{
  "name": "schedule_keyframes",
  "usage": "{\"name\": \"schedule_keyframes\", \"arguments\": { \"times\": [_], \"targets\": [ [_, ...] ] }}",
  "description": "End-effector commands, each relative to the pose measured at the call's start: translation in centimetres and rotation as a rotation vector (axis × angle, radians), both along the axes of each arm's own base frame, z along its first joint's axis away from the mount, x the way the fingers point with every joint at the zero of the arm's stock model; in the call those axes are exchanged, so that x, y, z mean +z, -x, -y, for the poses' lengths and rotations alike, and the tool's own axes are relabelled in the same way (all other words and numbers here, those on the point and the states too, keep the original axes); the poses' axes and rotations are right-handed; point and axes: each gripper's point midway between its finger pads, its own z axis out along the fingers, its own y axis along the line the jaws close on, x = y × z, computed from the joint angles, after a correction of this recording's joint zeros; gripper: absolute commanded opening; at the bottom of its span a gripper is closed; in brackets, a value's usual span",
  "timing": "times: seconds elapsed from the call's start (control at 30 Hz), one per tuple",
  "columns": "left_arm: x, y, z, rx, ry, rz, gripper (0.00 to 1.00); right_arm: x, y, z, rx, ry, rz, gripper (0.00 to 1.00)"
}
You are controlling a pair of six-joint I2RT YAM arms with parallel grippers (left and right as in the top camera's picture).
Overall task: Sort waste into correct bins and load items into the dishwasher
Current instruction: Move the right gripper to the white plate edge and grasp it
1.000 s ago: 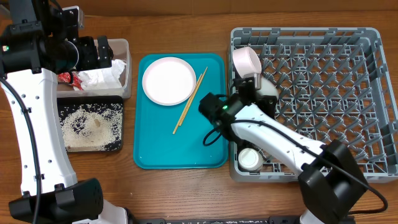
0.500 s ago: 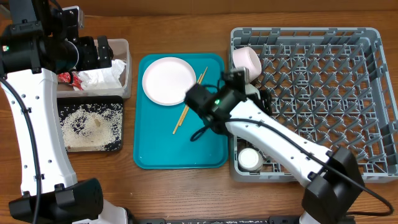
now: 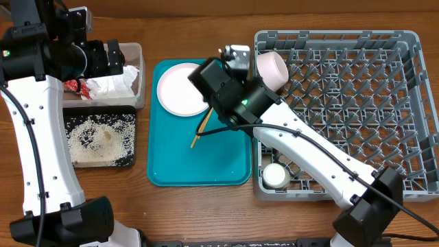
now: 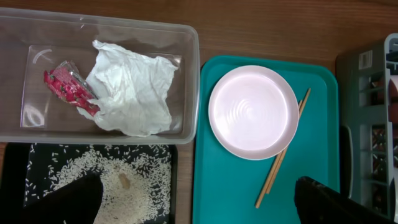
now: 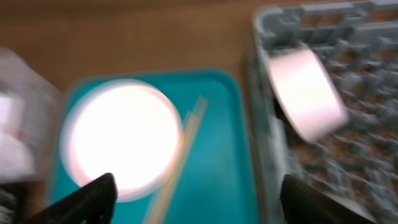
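Though crumpled white paper napkin [image 4: 134, 87] sits binned and pinkish bowl [image 3: 271, 67] racked, round white-pink plate [image 5: 118, 134] and thin wooden chopsticks [image 5: 183, 149] lie unloaded just ahead of right hand [image 5: 198, 183], released and empty.

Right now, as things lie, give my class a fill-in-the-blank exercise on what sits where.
1. On the teal tray, beside the chopsticks, lies the ____.
2. The napkin and wrapper lie in the clear ____.
3. The black tray holds loose ____.
4. The cup stands in the grey ____.
Missing words: plate; tub; rice; rack.
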Motion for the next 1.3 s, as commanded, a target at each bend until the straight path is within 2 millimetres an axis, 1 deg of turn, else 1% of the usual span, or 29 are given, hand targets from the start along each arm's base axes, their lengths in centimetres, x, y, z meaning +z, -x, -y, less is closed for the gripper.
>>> {"name": "schedule_keyframes", "arguments": {
  "times": [0.0,0.07,0.13,0.17,0.33,0.4,0.57,0.7,0.8,0.93,1.1,1.17,1.23,1.27],
  "targets": [
    [0.0,-0.1,0.0,0.012,0.005,-0.002,1.00,-1.3,-1.1,-1.8,0.040,-0.064,0.002,0.76],
    [0.0,-0.1,0.0,0.012,0.005,-0.001,1.00,-2.7,-1.8,-2.9,0.060,-0.102,-0.011,0.72],
    [0.0,-0.1,0.0,0.012,0.005,-0.001,1.00,-4.6,-2.4,-3.8,0.085,-0.135,-0.051,0.69],
    [0.0,-0.1,0.0,0.012,0.005,-0.001,1.00,-5.9,-2.8,-4.3,0.101,-0.159,-0.084,0.68],
    [0.0,-0.1,0.0,0.012,0.005,-0.001,1.00,-11.0,-4.2,-5.5,0.147,-0.242,-0.207,0.59],
    [0.0,-0.1,0.0,0.012,0.005,-0.001,1.00,-12.6,-4.7,-5.8,0.163,-0.281,-0.247,0.54],
    [0.0,-0.1,0.0,0.012,0.005,-0.001,1.00,-15.2,-6.0,-5.4,0.155,-0.323,-0.287,0.49],
    [0.0,-0.1,0.0,0.012,0.005,-0.001,1.00,-17.1,-6.3,-5.9,0.168,-0.339,-0.309,0.48],
    [0.0,-0.1,0.0,0.012,0.005,-0.001,1.00,-18.7,-6.3,-5.9,0.160,-0.331,-0.328,0.47],
    [0.0,-0.1,-0.1,0.014,0.005,-0.001,1.00,-19.7,-6.4,-5.8,0.151,-0.318,-0.336,0.44],
    [0.0,-0.1,-0.1,0.013,0.005,-0.001,1.00,-20.3,-6.6,-5.3,0.130,-0.297,-0.332,0.43],
    [0.0,-0.1,0.2,0.006,0.005,-0.001,1.00,-20.2,-6.7,-5.2,0.130,-0.298,-0.330,0.43],
    [0.0,-0.1,0.2,0.005,0.005,-0.001,1.00,-19.7,-7.0,-5.5,0.148,-0.295,-0.316,0.44],
    [0.0,-0.1,0.2,0.005,0.005,-0.001,1.00,-19.1,-7.3,-5.8,0.167,-0.297,-0.305,0.47]
  ]
}}
